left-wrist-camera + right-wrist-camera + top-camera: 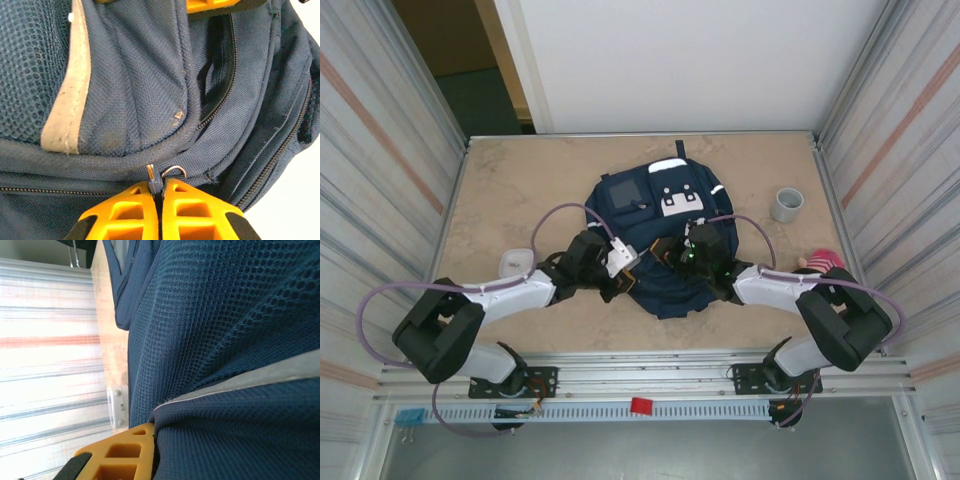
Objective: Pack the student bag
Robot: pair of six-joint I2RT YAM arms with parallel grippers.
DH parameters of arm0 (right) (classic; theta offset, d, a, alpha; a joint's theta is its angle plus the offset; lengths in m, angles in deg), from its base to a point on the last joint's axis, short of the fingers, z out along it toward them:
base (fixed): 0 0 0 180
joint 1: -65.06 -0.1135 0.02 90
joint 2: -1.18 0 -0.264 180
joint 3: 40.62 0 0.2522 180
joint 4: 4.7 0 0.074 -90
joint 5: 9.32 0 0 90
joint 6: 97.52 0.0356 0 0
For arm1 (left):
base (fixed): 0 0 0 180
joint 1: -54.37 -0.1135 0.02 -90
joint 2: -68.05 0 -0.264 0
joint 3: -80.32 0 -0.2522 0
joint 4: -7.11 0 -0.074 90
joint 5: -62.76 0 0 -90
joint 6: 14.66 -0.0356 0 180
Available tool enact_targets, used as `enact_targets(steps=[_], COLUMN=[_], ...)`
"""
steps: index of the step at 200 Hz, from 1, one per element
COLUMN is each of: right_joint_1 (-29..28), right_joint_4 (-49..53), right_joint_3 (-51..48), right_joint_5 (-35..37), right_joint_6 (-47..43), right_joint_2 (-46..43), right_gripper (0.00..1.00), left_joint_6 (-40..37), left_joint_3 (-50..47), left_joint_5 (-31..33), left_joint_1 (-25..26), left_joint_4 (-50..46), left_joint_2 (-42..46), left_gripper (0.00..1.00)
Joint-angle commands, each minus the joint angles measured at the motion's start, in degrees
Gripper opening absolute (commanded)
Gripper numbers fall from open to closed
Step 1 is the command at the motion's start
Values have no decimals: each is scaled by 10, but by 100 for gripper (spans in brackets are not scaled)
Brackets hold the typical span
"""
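The left claw (160, 186) is closed on the zipper pull (155, 176), the small dark tab and its metal ring nipped right at the orange fingertips. The right claw (678, 248) is closed too, and from its wrist view it seems to be pinching a fold of the mesh fabric just under a pale stripe. Both sit on the near half of the backpack (660, 290), which lies flat in the middle of the tabletop (520, 190) with its front pocket facing up.

The step looks to be opening a zip so things can go in. To do it well, the left claw should draw the pull along the line of the teeth rather than lift it, since the grip is only on the tip of the tab and could slip. The right claw should hold the cloth taut against that pull so the bag does not slide or bunch up.

A grey cup (786, 204) stands to the right, a pink thing (820, 261) lies near the right arm, and a small white object (516, 262) sits beside the left arm, all apart from the bag. The claws are close together, and the arms' cables arch over the bag's edges.
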Motion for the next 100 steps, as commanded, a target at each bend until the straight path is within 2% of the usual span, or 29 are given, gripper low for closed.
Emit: enact_targets(steps=[1,24,36,52,66,85,100], right_joint_1=[-1,10,15,14,10,16,23], right_joint_4=[-58,-22,19,65,94,117,114], right_joint_3=[29,17,19,13,-3,-31,-51], right_joint_5=[1,-10,-24,-24,-12,8,15], right_joint_6=[-10,-19,-35,-53,-57,-52,-44], right_joint_2=[-2,-36,-57,-89,-119,-154,-172], right_gripper=[0,4,13,28,35,35,28], left_joint_6=[7,18,20,25,23,20,18], left_joint_3=[29,24,24,22,19,18,18], left_joint_5=[-113,-57,-30,-27,-28,-27,-37], left_joint_1=[53,52,48,37,30,31,31], left_joint_4=[34,35,25,20,18,16,16], left_joint_2=[2,-3,-6,-8,-7,-8,-12], left_gripper=[0,0,0,0,0,0,0])
